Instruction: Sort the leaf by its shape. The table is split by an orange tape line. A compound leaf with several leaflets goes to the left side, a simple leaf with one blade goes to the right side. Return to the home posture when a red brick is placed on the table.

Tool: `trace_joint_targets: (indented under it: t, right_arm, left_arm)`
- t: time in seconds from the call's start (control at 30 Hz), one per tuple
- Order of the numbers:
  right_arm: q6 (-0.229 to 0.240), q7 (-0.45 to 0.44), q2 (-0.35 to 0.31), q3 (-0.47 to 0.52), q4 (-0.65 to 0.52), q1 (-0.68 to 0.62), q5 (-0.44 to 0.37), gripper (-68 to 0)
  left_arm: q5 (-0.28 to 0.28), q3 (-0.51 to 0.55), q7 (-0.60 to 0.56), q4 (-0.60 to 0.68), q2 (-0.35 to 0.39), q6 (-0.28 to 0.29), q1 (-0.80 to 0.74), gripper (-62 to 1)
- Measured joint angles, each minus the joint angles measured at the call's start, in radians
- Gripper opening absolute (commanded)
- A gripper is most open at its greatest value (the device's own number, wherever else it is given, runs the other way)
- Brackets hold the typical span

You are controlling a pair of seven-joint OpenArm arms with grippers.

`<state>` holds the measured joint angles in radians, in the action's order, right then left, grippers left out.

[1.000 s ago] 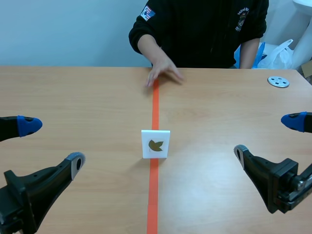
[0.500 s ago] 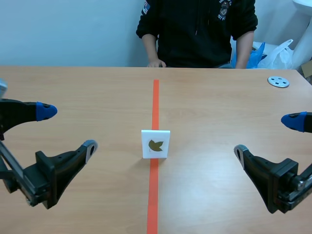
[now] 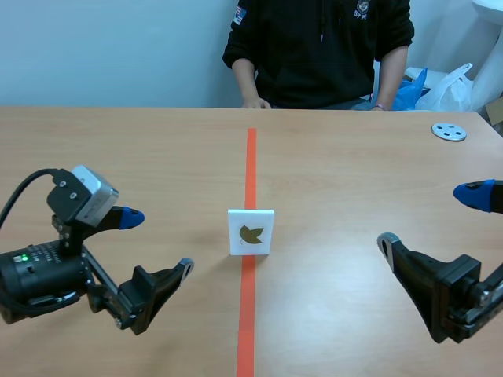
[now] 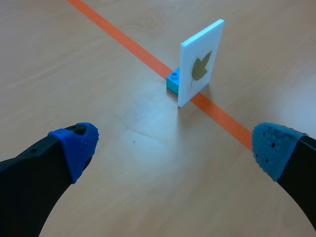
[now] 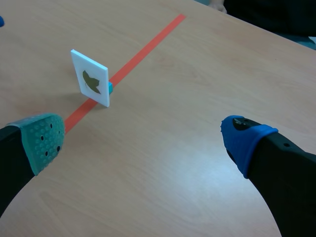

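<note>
Wooden table (image 3: 354, 181), left gripper (image 3: 159, 241) now nearer the leaf card (image 3: 251, 232), spread apart; right gripper (image 3: 428, 217) apart too.

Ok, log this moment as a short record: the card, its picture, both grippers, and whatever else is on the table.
target: white card upright on the orange tape line, propped by a small blue brick
picture: leaf, one lobed blade as far as it shows
left arm: left gripper open, left of the line, apart from the card
right arm: right gripper open, right of the line, farther off
other: grey disc at the table's far right; person seated across
</note>
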<state>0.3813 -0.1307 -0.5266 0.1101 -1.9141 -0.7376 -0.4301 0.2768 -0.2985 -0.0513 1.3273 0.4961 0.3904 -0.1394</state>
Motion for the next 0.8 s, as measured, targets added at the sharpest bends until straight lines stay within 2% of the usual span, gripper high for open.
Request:
trace_joint_targets:
  t: [0.2,0.37,0.47,0.8]
  right_arm:
    - [0.0,0.0,0.0,0.0,0.0,0.0,0.0,0.4]
    - [0.0,0.0,0.0,0.0,0.0,0.0,0.0,0.4]
    - [0.0,0.0,0.0,0.0,0.0,0.0,0.0,0.4]
    - [0.0,0.0,0.0,0.0,0.0,0.0,0.0,0.4]
  left_arm:
    - [-0.045,-0.101,-0.077,-0.156,-0.063,0.004,0.133,1.4]
    - [-0.053,-0.197,-0.159,-0.29,-0.105,0.006,0.233,1.4]
    - [-0.092,-0.242,-0.216,-0.367,-0.121,0.006,0.288,1.4]
    - [-0.094,-0.373,-0.308,-0.547,-0.182,0.008,0.447,1.4]
